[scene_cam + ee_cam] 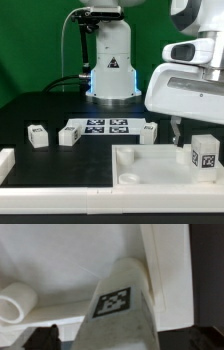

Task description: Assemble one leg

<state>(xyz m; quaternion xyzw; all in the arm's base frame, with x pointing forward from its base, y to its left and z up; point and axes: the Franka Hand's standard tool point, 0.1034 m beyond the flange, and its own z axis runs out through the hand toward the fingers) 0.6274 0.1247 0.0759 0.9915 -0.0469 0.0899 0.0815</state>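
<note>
Wrist view shows at its lower middle the leg [122, 308], its black-and-white tag facing the camera, standing against the pale inner face of the large white tray-like piece [70, 263]; a rounded white boss [18, 303] of that piece shows beside it. The pincer [40, 339] appears only as a dark fingertip [45, 336] near the leg's lower end, but it is released, not clenched on the leg. In the exterior view the leg [206, 154] stands upright at the tray-like piece's [130, 165] corner on the exterior view's right, with the arm's white housing [185, 95] above it and the pincer [177, 130] just beside it. Three like blocks [38, 136] [68, 134] [150, 133] lie apart on the dark worktop [40, 105], two of them flanking the marker board [100, 126]. To do this step well, I judge the leg should be kept square to the corner and pressed or turned straight down its own axis, without side load that would tilt it or shove the tray-like piece. Hidden: the joint beneath the leg.
</note>
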